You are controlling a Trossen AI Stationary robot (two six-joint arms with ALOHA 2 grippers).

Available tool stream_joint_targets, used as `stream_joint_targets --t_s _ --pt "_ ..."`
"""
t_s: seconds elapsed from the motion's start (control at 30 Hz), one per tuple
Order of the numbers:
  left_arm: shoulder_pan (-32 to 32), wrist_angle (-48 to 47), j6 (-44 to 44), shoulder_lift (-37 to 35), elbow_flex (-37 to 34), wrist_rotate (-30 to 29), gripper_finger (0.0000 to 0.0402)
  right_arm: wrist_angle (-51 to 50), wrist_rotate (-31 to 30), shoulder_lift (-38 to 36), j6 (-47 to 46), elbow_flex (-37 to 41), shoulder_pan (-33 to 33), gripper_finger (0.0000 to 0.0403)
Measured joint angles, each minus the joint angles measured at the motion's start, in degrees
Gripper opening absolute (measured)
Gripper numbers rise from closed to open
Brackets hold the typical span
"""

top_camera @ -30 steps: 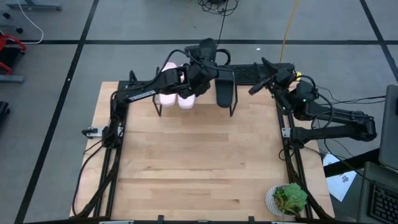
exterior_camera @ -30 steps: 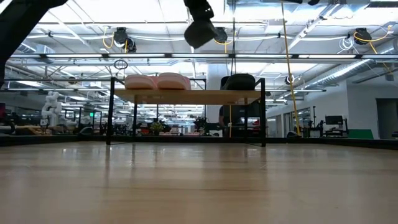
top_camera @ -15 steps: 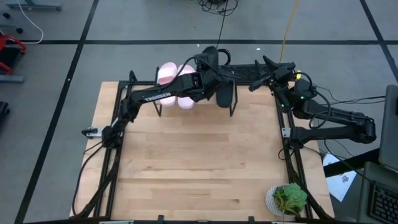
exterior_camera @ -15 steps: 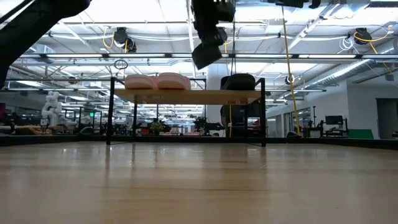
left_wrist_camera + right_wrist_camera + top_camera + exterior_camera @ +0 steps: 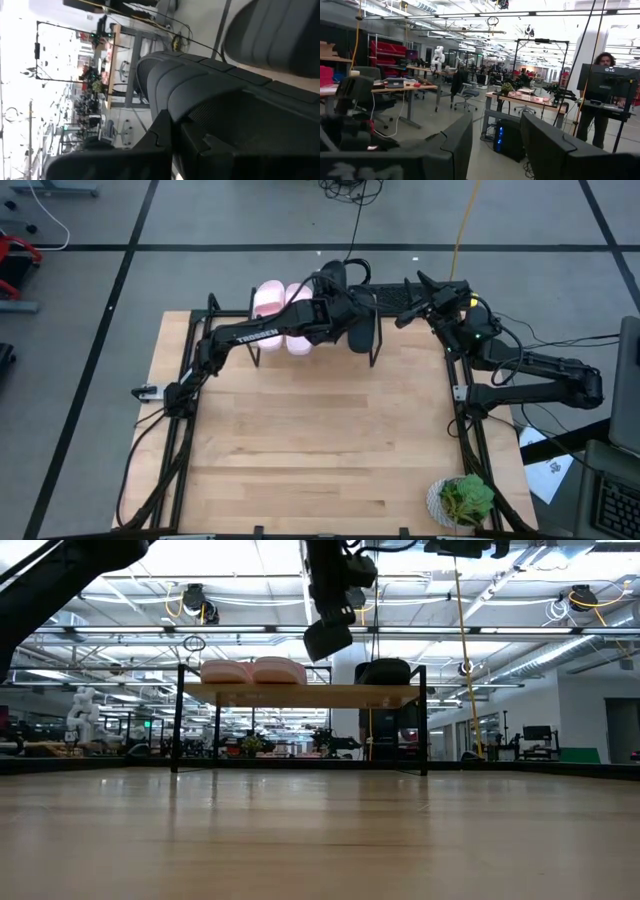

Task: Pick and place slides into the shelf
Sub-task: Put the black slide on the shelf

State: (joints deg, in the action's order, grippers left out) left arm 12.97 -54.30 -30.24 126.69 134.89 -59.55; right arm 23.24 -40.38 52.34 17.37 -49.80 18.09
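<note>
Overhead, the shelf [image 5: 313, 330] is seen at the upper middle of the frame, along the table's [image 5: 310, 440] far edge, with the pink slides [image 5: 282, 315] side by side on its left part and a black slide [image 5: 361, 330] on its right part. The left gripper [image 5: 340, 305] is held above the gap between them, and a second black slide [image 5: 335, 278] appears to be carried in it, probably so that it can be lowered into the free place. The right gripper [image 5: 430, 300] waits at the upper right, off the shelf's end, kept clear of the work. In the low view the plank is seen at centre with the pink pair at its left and the black slide at its right; the left arm's dark end hangs above the free spot, apart from the plank. In the left wrist view the centre and right of the frame are filled by ribbed black slide, so the left pincer is judged to be pinching it, though the fingers themselves are hardly told apart. In the right wrist view the right fingers [image 5: 455, 145] are spread with nothing between them, and a person [image 5: 600, 100] stands at a monitor at the far right.
</note>
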Motion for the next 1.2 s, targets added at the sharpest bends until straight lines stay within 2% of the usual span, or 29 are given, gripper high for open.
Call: stream_joint_targets --t_s 0.2,0.53,0.7,1.0,1.2 --pt "0.7 -1.6 4.8 0.0 0.0 5.2 0.0000 0.0 0.0 0.0 0.0 0.0 0.0 0.0155" --pt "2.1 -2.7 5.6 0.3 -1.2 5.5 0.0000 0.1 0.0 0.0 0.5 0.0 0.0 0.0155" --pt "2.0 -2.5 7.8 0.4 -2.7 9.3 0.0000 0.1 0.0 0.0 2.0 0.0 0.0 0.0155" --pt "2.3 -2.5 8.4 0.5 -4.2 8.8 0.0000 0.1 0.0 0.0 2.0 0.0 0.0 0.0155" --pt "2.3 -2.5 9.9 0.5 -4.2 11.0 0.0000 0.1 0.0 0.0 2.0 0.0 0.0 0.0155"
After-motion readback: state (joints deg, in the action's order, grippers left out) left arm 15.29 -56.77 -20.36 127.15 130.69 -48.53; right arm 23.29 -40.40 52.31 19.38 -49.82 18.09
